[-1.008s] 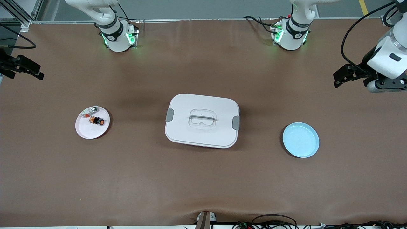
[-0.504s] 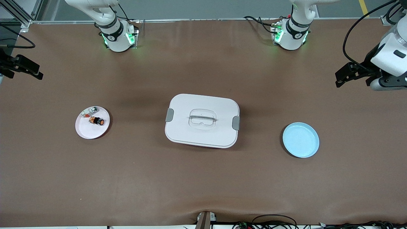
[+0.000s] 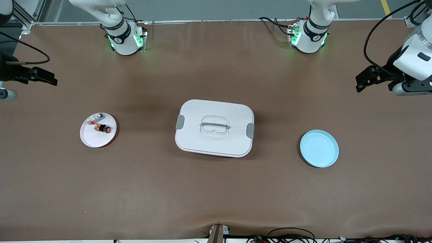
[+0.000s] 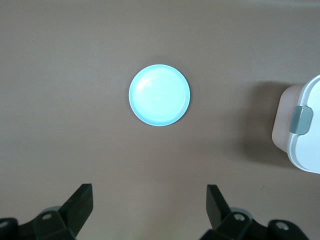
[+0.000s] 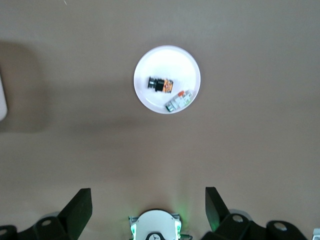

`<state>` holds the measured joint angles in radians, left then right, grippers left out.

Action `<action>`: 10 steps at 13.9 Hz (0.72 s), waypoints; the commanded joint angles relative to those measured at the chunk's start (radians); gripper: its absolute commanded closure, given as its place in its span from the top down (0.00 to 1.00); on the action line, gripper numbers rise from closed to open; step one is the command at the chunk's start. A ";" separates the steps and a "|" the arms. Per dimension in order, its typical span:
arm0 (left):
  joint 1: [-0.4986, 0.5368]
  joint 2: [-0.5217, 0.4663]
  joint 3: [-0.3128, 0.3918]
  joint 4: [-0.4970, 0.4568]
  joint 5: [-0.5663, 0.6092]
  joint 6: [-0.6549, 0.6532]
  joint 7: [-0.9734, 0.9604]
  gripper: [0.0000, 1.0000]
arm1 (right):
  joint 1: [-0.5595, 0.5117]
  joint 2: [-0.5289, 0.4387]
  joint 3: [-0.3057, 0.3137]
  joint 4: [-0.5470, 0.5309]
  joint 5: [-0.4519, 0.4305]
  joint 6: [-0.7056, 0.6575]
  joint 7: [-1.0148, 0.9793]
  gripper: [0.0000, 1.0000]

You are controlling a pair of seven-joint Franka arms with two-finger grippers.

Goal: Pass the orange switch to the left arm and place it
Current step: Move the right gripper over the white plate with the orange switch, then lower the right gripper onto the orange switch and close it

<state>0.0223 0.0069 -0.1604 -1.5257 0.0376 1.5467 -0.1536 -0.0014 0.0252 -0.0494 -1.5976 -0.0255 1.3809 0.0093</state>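
Front view: orange switch (image 3: 102,128) is seen on the pink plate (image 3: 91,138) (right arm's end); right claw (image 3: 42,78) and left claw (image 3: 366,79) are held released. The box (image 3: 214,128) could be clipped by low crossings.

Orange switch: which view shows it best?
Right wrist view: the orange switch sits near centre on the pink plate, body and black ends distinct from the clear part beside it. Front view shows it smaller. Left wrist view does not show it.
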 commanded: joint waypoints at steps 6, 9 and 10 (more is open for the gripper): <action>-0.002 0.004 -0.024 0.016 -0.002 -0.059 0.016 1.00 | -0.023 -0.049 0.002 -0.382 -0.002 0.327 0.017 1.00; -0.001 0.001 -0.042 0.018 -0.004 -0.069 0.008 1.00 | -0.023 -0.083 0.003 -0.545 0.001 0.505 0.020 1.00; -0.001 0.001 -0.044 0.018 -0.004 -0.072 0.006 1.00 | -0.025 -0.083 0.003 -0.583 0.003 0.555 0.027 1.00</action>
<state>0.0180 0.0072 -0.1942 -1.5256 0.0376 1.4999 -0.1536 -0.0154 0.0036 -0.0544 -2.0678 -0.0242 1.8530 0.0141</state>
